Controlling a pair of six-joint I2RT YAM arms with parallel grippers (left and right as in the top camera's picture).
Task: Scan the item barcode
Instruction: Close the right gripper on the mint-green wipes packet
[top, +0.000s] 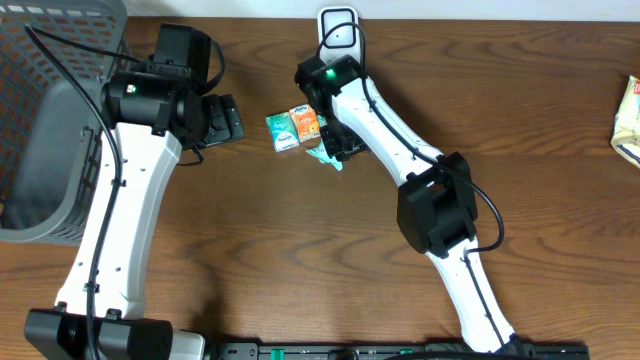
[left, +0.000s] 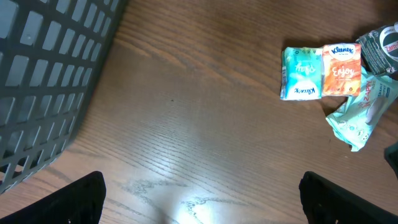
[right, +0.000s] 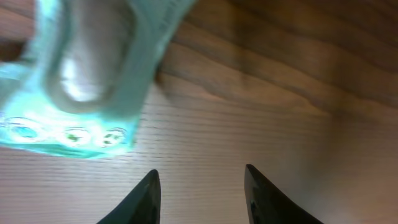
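Four small packs lie together on the wooden table: a teal tissue pack (top: 283, 131) (left: 302, 73), an orange Kleenex pack (top: 306, 123) (left: 341, 69), a dark grey pack, and a crumpled teal wipes packet (top: 326, 158) (left: 362, 112) (right: 87, 74). My right gripper (top: 338, 146) (right: 202, 193) hovers right beside the wipes packet, open, with only bare wood between its fingers. The packet sits up and left of those fingertips. My left gripper (top: 226, 120) (left: 202, 202) is wide open over bare table, left of the packs. A white scanner (top: 339, 30) stands at the back edge.
A grey plastic basket (top: 45, 120) (left: 43, 81) fills the far left of the table. A yellowish packet (top: 628, 118) lies at the right edge. The right arm (top: 400, 140) stretches diagonally across the middle.
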